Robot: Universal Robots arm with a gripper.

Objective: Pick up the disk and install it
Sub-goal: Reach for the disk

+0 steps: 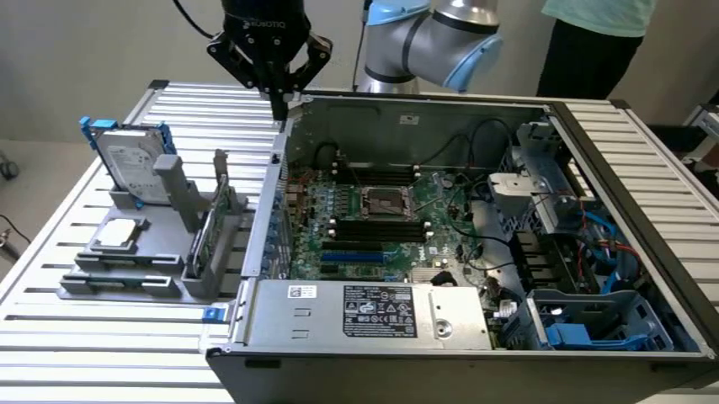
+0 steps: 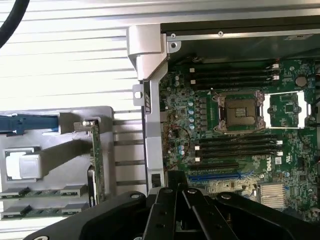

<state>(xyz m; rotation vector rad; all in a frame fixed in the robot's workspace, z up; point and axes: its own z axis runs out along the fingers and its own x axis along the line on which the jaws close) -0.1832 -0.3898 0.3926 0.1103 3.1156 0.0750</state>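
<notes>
The disk [image 1: 133, 164], a silver-grey drive with a white label in a blue bracket, stands upright at the back of a grey holder [image 1: 124, 273] on the exterior view's left. In the wrist view the disk [image 2: 30, 123] appears edge on as a blue bar. My black gripper [image 1: 278, 103] hangs shut and holds nothing, above the back left corner of the open computer case [image 1: 371, 337], to the right of the disk and apart from it. Its fingers [image 2: 170, 200] meet over the case's left wall.
The holder also carries a green circuit card [image 1: 214, 223] on edge and a small silver processor chip [image 1: 118, 236]. Inside the case lie the motherboard [image 1: 382, 215], a power supply [image 1: 371, 313] and a drive cage with blue parts [image 1: 595, 324]. A person [image 1: 590, 42] stands behind the table.
</notes>
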